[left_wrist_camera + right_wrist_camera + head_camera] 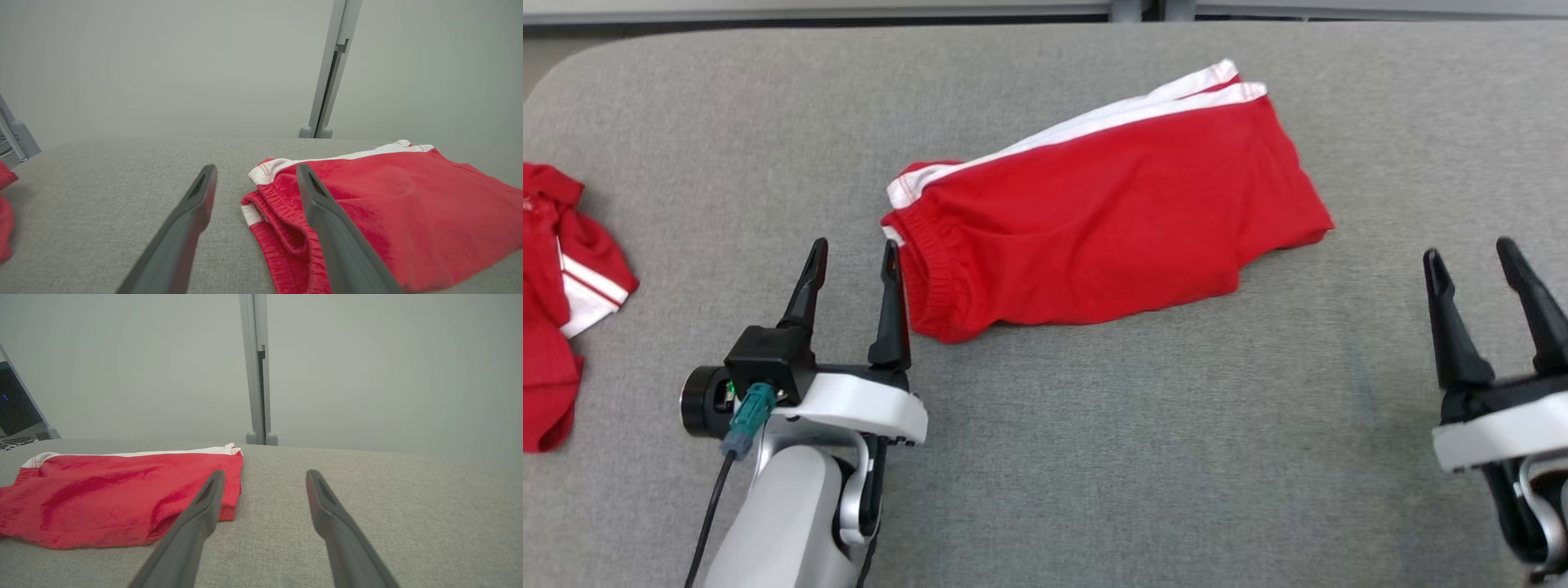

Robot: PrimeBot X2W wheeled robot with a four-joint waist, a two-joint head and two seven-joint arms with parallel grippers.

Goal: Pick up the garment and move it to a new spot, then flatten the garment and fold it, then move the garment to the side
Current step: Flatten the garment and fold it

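Two red garments on the grey padded table (1094, 457). Red shorts (1111, 204) with white side stripes lie folded flat near the table's centre, waistband end toward the left gripper, leg hems toward the far right. Second red garment (556, 310) is crumpled at the left edge, well apart. Bare fabric along the near side and to the right of the shorts; rounded table corner at far left.

Two grippers. Left gripper (854, 245): jaws spread, empty, one finger just beside the waistband, contact unclear. Right gripper (1468, 249): jaws spread, empty, well right of the shorts.

Grey upright posts (331, 69) behind the far edge.
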